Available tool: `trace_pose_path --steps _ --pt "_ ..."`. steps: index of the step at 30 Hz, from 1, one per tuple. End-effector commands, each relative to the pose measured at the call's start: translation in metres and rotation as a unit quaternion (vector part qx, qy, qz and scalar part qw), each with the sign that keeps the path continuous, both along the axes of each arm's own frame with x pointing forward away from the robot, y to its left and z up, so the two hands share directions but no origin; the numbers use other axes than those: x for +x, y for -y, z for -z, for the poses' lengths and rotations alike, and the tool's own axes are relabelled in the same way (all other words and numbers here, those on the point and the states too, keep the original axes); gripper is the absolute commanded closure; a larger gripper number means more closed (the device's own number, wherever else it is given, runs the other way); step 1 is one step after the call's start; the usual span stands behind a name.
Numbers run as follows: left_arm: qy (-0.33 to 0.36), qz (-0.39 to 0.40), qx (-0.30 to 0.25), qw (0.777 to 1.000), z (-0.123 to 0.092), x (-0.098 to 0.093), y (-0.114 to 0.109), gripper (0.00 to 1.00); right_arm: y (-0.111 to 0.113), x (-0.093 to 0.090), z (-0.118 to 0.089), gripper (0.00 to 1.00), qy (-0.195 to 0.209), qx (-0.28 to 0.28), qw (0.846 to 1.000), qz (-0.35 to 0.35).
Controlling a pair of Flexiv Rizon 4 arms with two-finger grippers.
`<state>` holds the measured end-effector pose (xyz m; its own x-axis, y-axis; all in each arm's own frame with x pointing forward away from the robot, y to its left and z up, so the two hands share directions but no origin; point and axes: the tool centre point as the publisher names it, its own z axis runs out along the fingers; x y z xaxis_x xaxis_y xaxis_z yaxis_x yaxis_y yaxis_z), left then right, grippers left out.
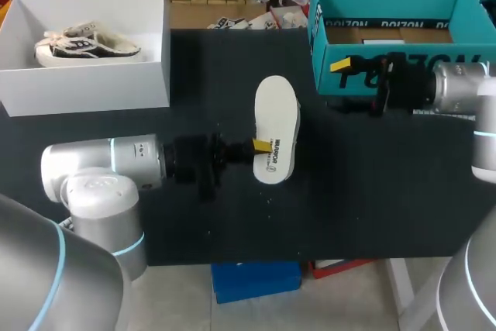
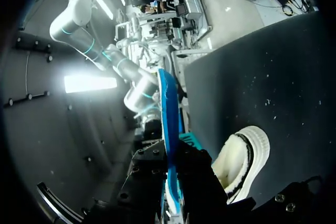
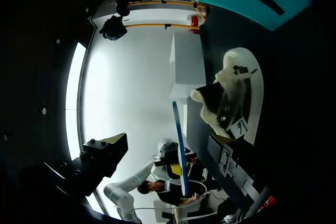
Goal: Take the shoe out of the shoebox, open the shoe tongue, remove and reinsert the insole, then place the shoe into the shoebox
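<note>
Left hand [image 1: 261,146], closed on the insole [image 1: 277,122], holds it flat above the shoe [image 2: 244,161].

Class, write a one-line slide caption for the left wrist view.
Left gripper, jaws shut on the blue insole edge-on; white shoe lying beside it on the black table.

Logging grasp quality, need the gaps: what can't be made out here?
Shoe on the table: head view, hidden under the insole.
Insole faces: both wrist views, seen edge-on only.
Left gripper: left wrist view, jaws' yellow tips hidden by its own black body.
Second shoe in the white box: head view, underside out of sight.
</note>
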<state>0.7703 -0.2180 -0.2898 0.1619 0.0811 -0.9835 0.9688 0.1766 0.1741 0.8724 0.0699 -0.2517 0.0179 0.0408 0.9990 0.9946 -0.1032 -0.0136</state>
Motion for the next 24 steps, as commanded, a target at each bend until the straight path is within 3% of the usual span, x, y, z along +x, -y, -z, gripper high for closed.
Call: trace_pose_path --steps 1,7,24 --pt "0.000 -0.001 0.003 1.000 -0.001 0.002 0.003 1.00 -0.001 0.000 0.001 0.00 0.000 0.000 1.000 0.001" --pt "0.000 -0.001 0.003 1.000 -0.001 0.002 0.003 1.00 -0.006 -0.004 0.005 0.00 0.003 -0.005 1.000 -0.016" --pt "0.000 -0.001 0.003 1.000 -0.001 0.002 0.003 1.00 -0.044 -0.041 0.023 0.00 0.029 -0.019 0.998 -0.050"
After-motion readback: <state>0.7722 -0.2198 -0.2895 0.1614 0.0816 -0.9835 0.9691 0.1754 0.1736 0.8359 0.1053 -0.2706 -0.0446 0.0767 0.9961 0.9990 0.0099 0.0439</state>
